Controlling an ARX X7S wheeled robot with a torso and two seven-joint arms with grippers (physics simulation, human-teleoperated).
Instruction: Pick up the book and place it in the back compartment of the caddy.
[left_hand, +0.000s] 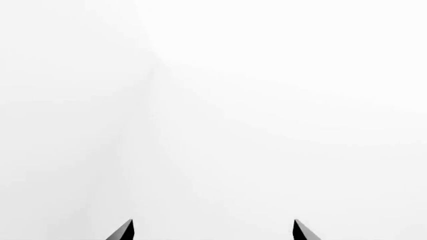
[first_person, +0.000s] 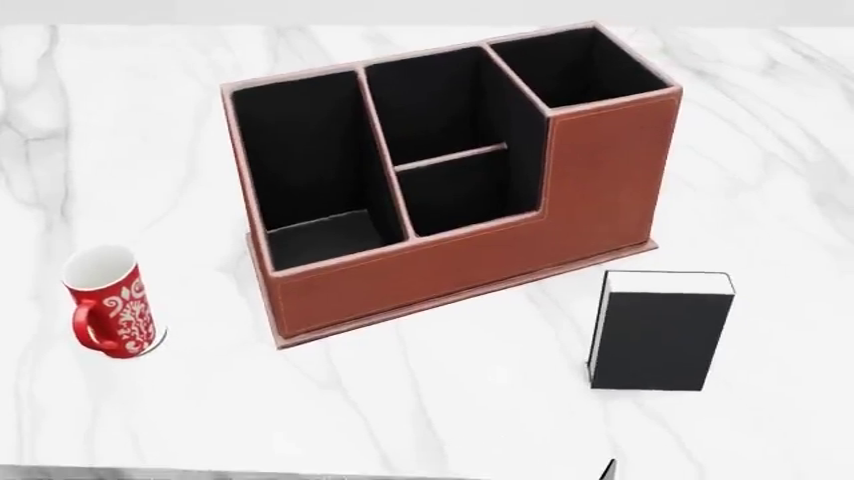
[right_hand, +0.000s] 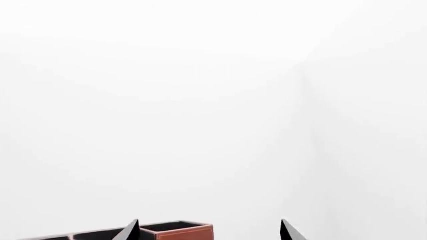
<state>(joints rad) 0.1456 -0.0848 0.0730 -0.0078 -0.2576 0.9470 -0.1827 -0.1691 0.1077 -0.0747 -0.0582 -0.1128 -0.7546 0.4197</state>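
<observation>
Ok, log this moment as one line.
phase: pre-grasp | book: on table, untouched | caddy: empty | left gripper: open | right gripper: open

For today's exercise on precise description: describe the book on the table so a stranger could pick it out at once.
Start at the big red-brown caddy on the white marble table. On the table just in front of its taller end is the book, small and thick. Its plain black cover and white page edges set it apart from the red-and-white mug at the opposite end.

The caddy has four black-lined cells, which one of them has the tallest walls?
The square end cell of the caddy, at the end nearest the book. Its outer wall steps up above the two middle cells and the long narrow cell at the mug's end.
</observation>
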